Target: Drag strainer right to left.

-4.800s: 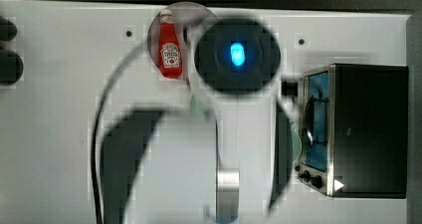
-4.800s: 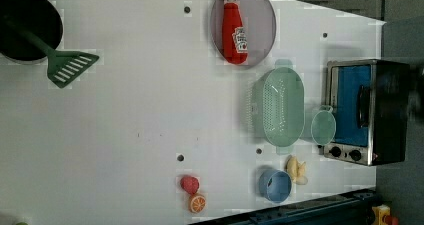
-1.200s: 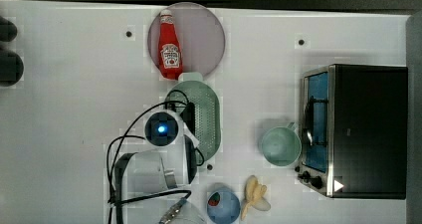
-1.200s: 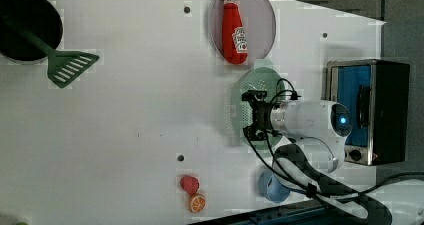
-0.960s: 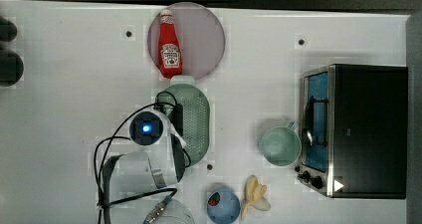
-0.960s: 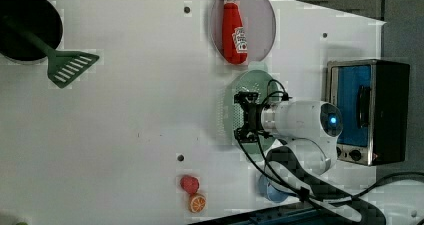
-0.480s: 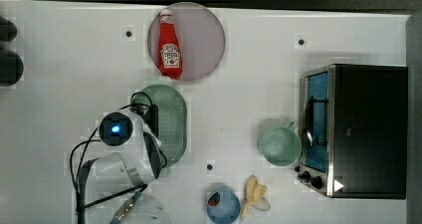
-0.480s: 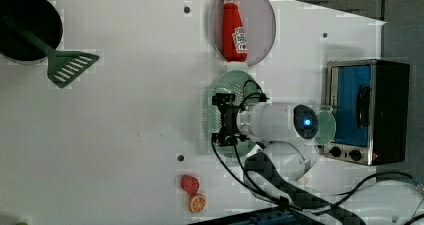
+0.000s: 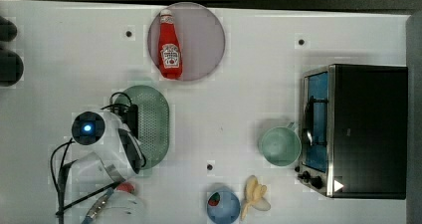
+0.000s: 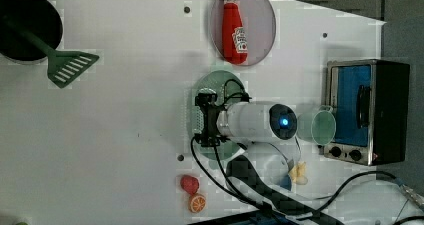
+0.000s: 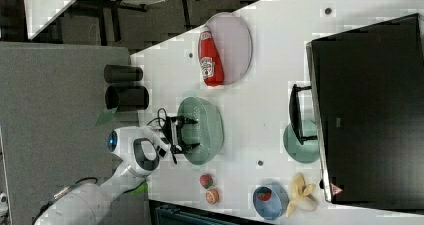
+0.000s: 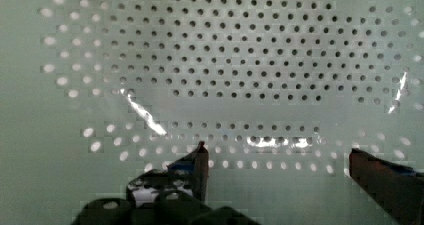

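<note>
Mint-green plastic fills the wrist view, where the strainer (image 12: 220,75) is seen from close above with its grid of small holes, and the two dark fingers (image 12: 197,167) of the tool (image 12: 280,160) are spread wide over its floor, gripping nothing.

In the top view the strainer (image 9: 149,124) lies on the white surface (image 9: 249,99), below the greyish-purple plate (image 9: 199,40) that carries a red ketchup bottle (image 9: 170,47), and well apart from the mint-green mug (image 9: 279,145) standing just beside the toaster oven (image 9: 358,129). The arm's white wrist, with a blue light, covers the strainer's edge toward the top view's left.

Compared with the top view half a second ago, the strainer has been shifted further toward the top view's left, and the arm has been moved the same way with it. About a second ago the strainer was seen nearer the mug; the gap between the two has since been widened. The plate, bottle, mug and oven have stayed where they were.

In the left view the tool (image 10: 205,119) is set inside the strainer (image 10: 220,82), with a green spatula (image 10: 70,67) far off at the left view's left. A blue bowl (image 9: 223,204) and a banana (image 9: 255,196) are seen at the surface's near edge in the top view.
</note>
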`<action>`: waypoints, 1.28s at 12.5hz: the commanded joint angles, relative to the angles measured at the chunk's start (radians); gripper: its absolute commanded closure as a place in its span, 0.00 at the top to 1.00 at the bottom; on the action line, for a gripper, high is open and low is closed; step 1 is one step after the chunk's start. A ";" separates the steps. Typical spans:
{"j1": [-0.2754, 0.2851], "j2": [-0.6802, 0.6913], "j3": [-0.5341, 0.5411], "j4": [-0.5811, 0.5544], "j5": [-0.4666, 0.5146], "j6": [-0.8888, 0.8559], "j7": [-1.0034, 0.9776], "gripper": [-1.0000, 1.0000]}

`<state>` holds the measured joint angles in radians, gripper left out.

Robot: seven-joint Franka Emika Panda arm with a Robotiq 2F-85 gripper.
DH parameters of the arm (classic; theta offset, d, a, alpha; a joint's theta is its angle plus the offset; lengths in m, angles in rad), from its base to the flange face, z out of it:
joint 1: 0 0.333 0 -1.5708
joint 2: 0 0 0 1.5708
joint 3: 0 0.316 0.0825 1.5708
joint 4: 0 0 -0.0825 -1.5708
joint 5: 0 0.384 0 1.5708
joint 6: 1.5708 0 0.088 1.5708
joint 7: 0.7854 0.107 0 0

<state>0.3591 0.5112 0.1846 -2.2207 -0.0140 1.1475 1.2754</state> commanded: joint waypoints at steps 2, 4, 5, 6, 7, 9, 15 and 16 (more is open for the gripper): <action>0.046 0.052 0.006 0.117 0.012 -0.042 0.147 1.00; 0.076 0.079 0.006 0.160 0.012 -0.047 0.174 1.00; 0.089 0.090 0.006 0.179 0.012 -0.048 0.183 1.00; 0.103 0.102 0.006 0.197 0.013 -0.051 0.192 1.00; 0.114 0.112 0.005 0.214 0.013 -0.050 0.197 1.00; 0.133 0.134 0.005 0.246 0.014 -0.052 0.229 1.00; 0.157 0.138 0.004 0.288 0.013 -0.066 0.214 1.00; 0.155 0.114 0.004 0.287 0.012 -0.098 0.176 1.00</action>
<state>0.4973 0.6836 0.1997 -1.9414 -0.0058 1.0664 1.4473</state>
